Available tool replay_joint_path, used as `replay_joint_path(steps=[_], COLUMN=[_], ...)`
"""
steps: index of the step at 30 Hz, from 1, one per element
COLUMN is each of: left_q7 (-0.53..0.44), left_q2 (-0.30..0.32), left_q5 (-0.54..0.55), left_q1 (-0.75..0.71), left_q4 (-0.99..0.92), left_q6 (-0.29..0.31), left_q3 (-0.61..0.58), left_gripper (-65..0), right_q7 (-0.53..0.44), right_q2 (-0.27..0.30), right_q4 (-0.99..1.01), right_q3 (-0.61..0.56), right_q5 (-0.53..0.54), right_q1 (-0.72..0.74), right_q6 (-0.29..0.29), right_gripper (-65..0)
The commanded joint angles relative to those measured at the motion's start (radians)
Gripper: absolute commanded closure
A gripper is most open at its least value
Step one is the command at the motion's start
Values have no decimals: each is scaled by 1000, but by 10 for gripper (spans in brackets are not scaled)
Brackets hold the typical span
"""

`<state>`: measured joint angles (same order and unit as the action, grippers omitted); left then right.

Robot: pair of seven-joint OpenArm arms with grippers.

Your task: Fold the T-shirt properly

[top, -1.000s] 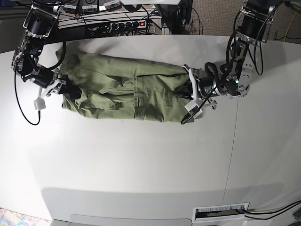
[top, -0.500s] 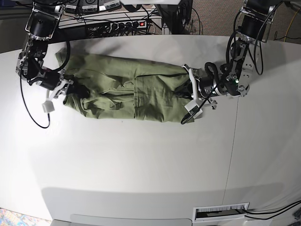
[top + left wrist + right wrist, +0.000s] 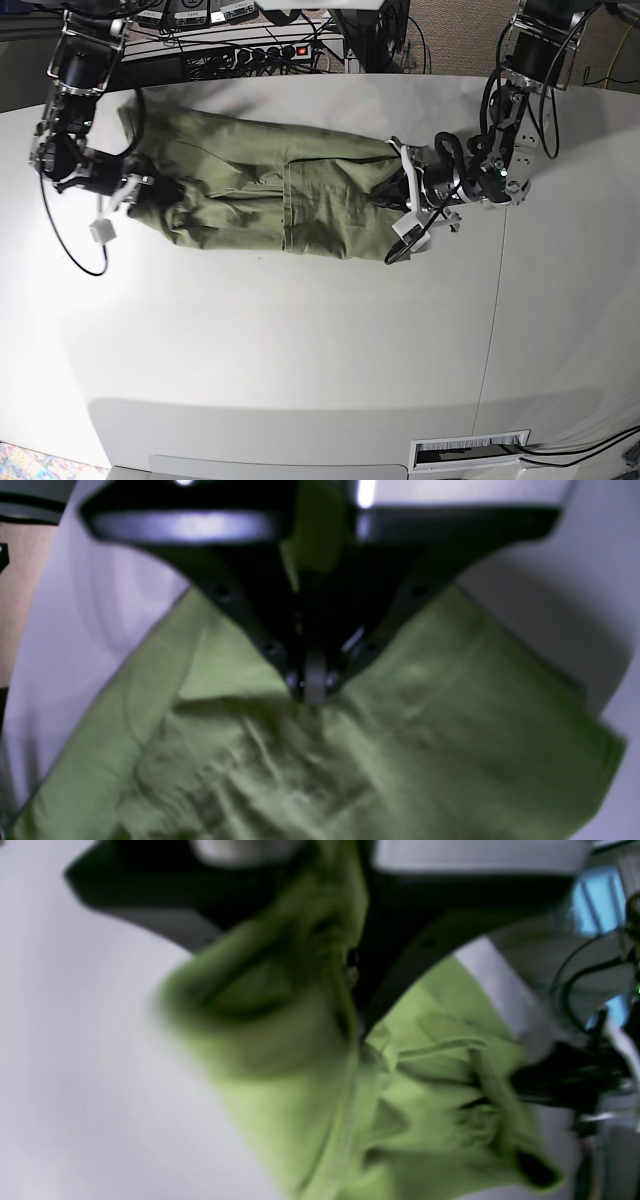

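Pinching each short end of the T-shirt (image 3: pixel 270 195), both arms look set up for a lengthwise fold: the garment lies as a long band across the far half of the desk (image 3: pixel 300 340), w/ one end effector per end so the cloth can be lifted evenly and not drag or twist.

Left end effector (image 3: pixel 408 205) sits at the band's right end in the base view. Left wrist view shows its jaws clamped tight on a pinch of fabric (image 3: pixel 310 690), the cloth puckering into small radiating creases just below the tips. Probably holding that end as the anchor, or ready to carry it over.

Right end effector (image 3: pixel 128 188) is at the band's left end. In the right wrist view a thick bunch of green fabric (image 3: pixel 280 990) runs up between the jaws, so it reads as clenched on the shirt; that frame is blurred, so how firm the grip is I can't say. Cloth there looks gathered, not flat, so a neat edge is doubtful IMO.

Materials: soft matte cotton-type knit, sage/olive green, no print, wrinkled throughout. A seam or folded edge crosses the band near mid-length. Layers overlap, so it seems already folded in along its long sides. Limp stuff — will sag and slip if only a thin pinch is held. Desk is smooth, pale, hard; fabric should slide on it easily. Black cables (image 3: pixel 60 240) loop near the left end and could snag.
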<state>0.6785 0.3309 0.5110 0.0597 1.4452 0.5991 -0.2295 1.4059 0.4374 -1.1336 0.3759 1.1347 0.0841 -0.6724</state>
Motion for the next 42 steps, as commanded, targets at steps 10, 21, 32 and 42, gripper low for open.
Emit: replay_joint_path(steps=[10, 21, 32, 42], left_q7=[125, 152, 121, 109], left_q2=[-142, -265, -273, -272], left_q5=[-32, -48, -109, -162], left_q1=[-8, -8, -25, -46], left_q4=[-9, -9, -10, -10], left_q6=[4, 26, 26, 26], left_q3=[-11, -11, -11, -11], left_gripper=[0, 0, 0, 0], right_q7=[-10, -10, -10, -10], right_q2=[131, 43, -149, -275], right_q4=[-68, -105, -106, -223], right_q3=[130, 127, -4, -222], right_q5=[170, 349, 349, 349], right_q1=[13, 13, 46, 95], right_q6=[-4, -26, -26, -26], right_gripper=[0, 0, 0, 0])
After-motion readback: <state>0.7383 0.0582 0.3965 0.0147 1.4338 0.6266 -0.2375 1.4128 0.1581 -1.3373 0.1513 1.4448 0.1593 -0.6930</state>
